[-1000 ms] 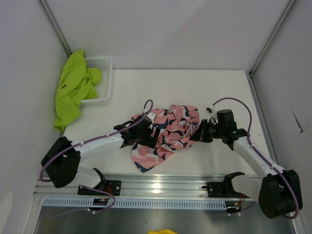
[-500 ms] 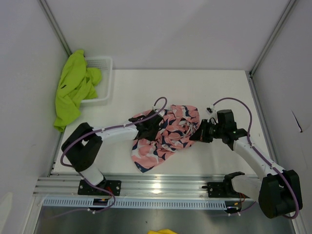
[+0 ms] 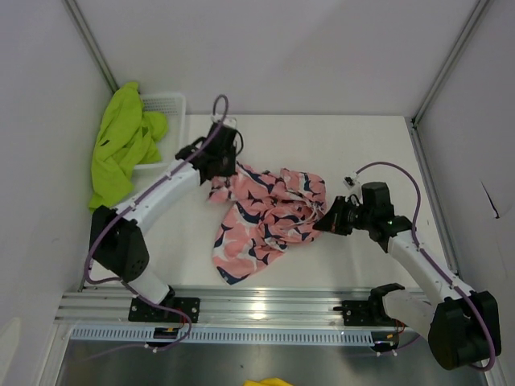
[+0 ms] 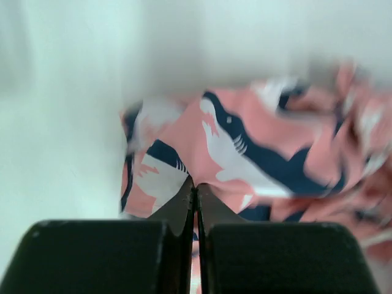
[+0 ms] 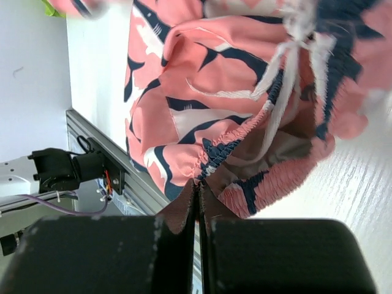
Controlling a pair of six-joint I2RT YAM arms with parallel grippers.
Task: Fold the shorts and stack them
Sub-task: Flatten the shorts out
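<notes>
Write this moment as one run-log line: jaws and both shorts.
left jaws: shut on pink shorts | right jaws: shut on waistband | green shorts: draped over basket | fold: not done

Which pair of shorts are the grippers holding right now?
The pink shark-print shorts, pinched by the left gripper and right gripper; the lime green shorts hang over the basket, untouched.

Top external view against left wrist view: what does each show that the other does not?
Only top external: the lime green fabric shorts draped over the white mesh plastic basket, and the right gripper shut on the pink shark-print fabric shorts. Only left wrist: one whole shark of the print, close up. Both: the left gripper shut on a pink edge, and the white table.
</notes>
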